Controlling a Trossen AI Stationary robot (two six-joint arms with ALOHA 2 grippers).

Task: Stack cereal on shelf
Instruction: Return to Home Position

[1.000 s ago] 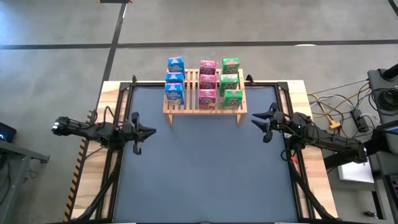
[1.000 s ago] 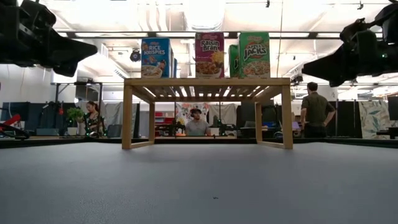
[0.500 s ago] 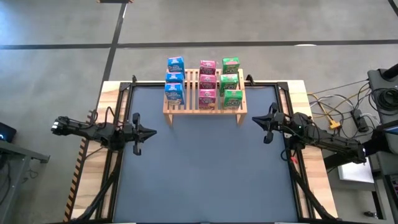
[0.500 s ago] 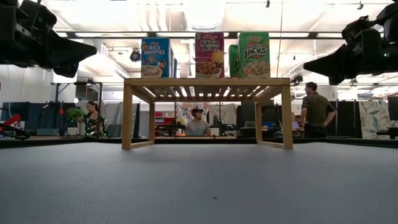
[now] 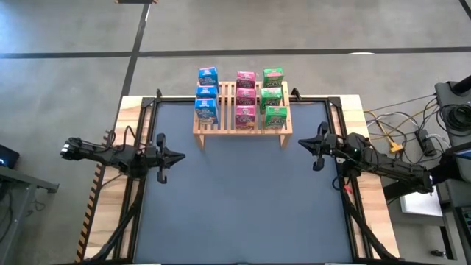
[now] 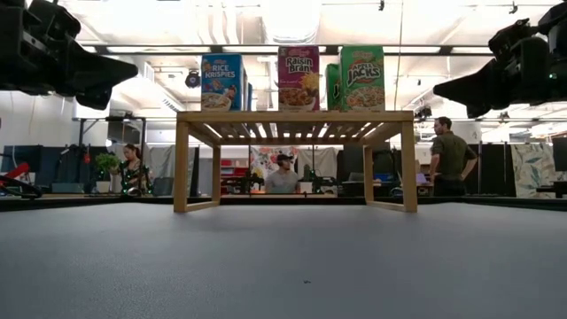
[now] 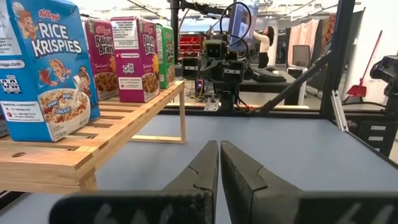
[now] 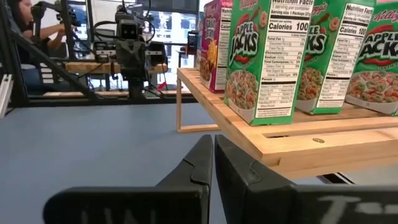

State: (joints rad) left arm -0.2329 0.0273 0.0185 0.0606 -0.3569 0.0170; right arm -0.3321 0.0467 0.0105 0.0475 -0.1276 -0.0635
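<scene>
Nine cereal boxes stand upright on the slatted wooden shelf [image 5: 227,110], which sits at the middle of the far edge of the dark tabletop [image 5: 243,206]. They form three rows running from the shelf's near edge to its far edge.

- **Left end:** three blue Rice Krispies boxes [image 5: 206,93]. In the left wrist view the nearest one reads "Kellogg's Rice Krispies".
- **Middle:** three pink Raisin Bran boxes [image 5: 245,97].
- **Right end:** three green Apple Jacks boxes [image 5: 272,96], not quite in line with each other. In the right wrist view their side panels read "Nutrition Facts" and "Calories 100".

From table height the front box of each row faces the camera, and the names read Rice Krispies, Raisin Bran and Apple Jacks from left to right.

The left gripper [image 5: 181,155] hangs over the table's left edge, well apart from the shelf. Its two dark fingers are pressed together with nothing between them. The right gripper [image 5: 302,143] hangs over the right edge, near the shelf's right leg. Its fingers are likewise together and empty. Both point inward across the bare tabletop.

Cables [image 5: 397,136] lie on the floor beyond the table's right edge. In the room behind the table, two people [image 6: 131,168] are seated at desks, a third person [image 6: 451,157] stands facing away, and another person [image 7: 267,42] shows far off in the left wrist view.
</scene>
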